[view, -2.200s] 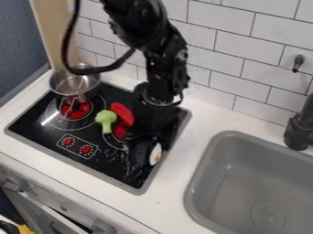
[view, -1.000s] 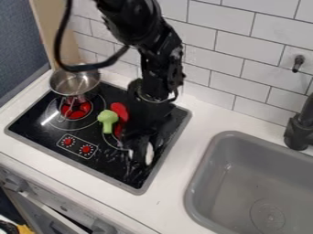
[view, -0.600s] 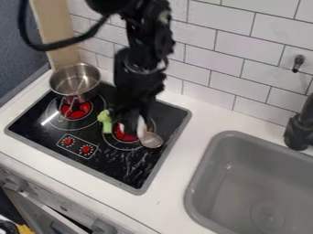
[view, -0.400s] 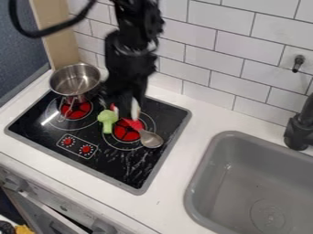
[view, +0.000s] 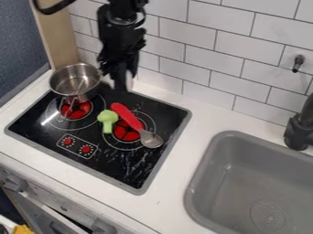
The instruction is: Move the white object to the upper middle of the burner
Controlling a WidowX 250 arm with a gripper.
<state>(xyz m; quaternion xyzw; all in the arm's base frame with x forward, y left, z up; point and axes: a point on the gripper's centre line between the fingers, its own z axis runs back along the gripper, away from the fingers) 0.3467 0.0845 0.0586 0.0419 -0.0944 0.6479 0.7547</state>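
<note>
My gripper hangs over the back edge of the black stovetop, right of the metal pot. The white object is at its fingers' right side, partly hidden by the black gripper; it appears held. Below and in front of them, the right burner has a spoon with a red handle lying across it.
A green broccoli piece lies left of the spoon handle. The metal pot stands at the back left. Tiled wall rises behind; a grey sink with a black faucet is at the right.
The gripper and white object have moved from the stove's front right toward its back edge, up and left in the view. The spoon and right burner have come into full view.
</note>
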